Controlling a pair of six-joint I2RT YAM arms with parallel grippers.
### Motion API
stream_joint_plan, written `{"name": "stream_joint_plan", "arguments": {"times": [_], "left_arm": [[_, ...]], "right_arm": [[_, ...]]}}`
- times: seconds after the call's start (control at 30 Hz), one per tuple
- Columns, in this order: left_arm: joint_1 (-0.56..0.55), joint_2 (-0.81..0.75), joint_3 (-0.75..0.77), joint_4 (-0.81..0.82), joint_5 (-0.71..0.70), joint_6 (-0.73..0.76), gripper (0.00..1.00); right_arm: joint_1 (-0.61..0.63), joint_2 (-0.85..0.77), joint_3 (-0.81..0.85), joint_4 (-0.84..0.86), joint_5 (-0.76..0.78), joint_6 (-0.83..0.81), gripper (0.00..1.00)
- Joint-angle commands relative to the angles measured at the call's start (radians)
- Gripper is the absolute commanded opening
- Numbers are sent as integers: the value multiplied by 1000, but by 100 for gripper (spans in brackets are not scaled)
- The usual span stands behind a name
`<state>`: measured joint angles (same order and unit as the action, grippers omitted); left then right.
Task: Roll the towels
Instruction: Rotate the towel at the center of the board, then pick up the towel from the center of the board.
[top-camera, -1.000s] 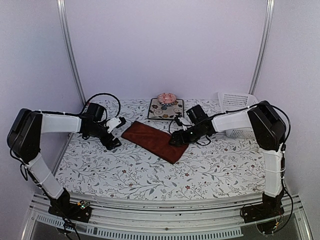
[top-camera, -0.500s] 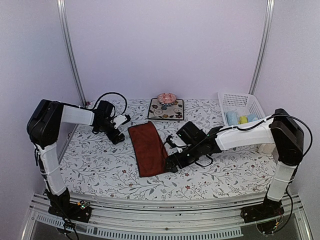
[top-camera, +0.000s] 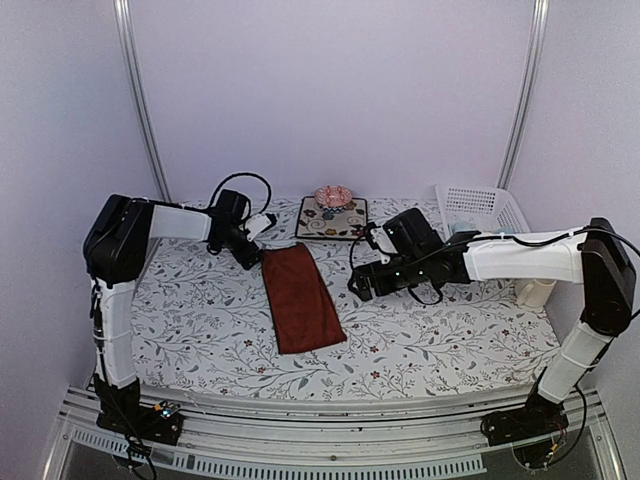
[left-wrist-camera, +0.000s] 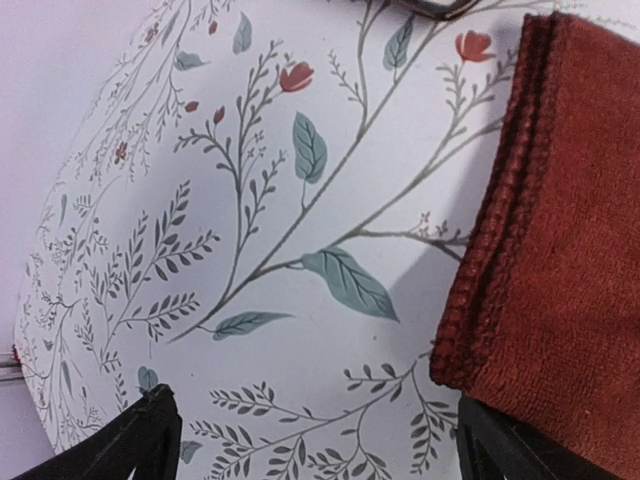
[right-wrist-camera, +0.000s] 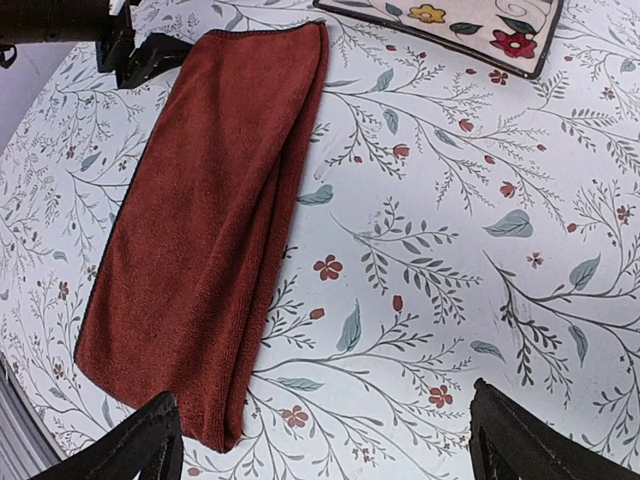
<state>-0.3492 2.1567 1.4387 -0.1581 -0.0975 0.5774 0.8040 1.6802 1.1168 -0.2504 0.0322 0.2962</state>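
The dark red towel lies folded into a long strip on the floral table covering, running from back to front. It also shows in the right wrist view and in the left wrist view. My left gripper is open at the towel's far left corner, one finger by the towel's hem. My right gripper is open and empty, hovering to the right of the towel. The other towels are not clearly visible.
A square light floral mat with a pink object on it sits at the back, also in the right wrist view. A white basket stands at the back right. The left arm's fingers show in the right wrist view.
The towel was swung from a diagonal lie to a straight front-to-back strip. My right gripper let go of its near end and rose back to the right. My left gripper moved to the far corner.
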Motion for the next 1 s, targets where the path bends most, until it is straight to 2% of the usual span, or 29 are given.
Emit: {"name": "stream_joint_plan", "arguments": {"times": [0.0, 0.17, 0.3, 0.37, 0.6, 0.7, 0.8, 0.97], "left_arm": [[-28, 83, 53, -48, -58, 23, 96], [-67, 159, 166, -90, -85, 19, 97], [-73, 258, 366, -201, -85, -1, 96], [-67, 265, 416, -237, -78, -22, 97], [21, 46, 264, -153, -15, -59, 97], [27, -50, 179, -126, 20, -43, 97], [14, -130, 82, -115, 124, -37, 97], [-49, -225, -64, -81, 230, -34, 93]], "right_arm": [[-1, 29, 0, 37, 30, -29, 99], [-15, 72, 50, 42, 51, -41, 99], [-26, 141, 138, 48, 45, -46, 99], [-27, 179, 185, 48, 27, -48, 99], [-36, 256, 269, 111, -76, -9, 97], [-52, 286, 305, 165, -143, -7, 88], [-82, 348, 361, 215, -270, 7, 75], [-95, 465, 451, 207, -343, 32, 70]]}}
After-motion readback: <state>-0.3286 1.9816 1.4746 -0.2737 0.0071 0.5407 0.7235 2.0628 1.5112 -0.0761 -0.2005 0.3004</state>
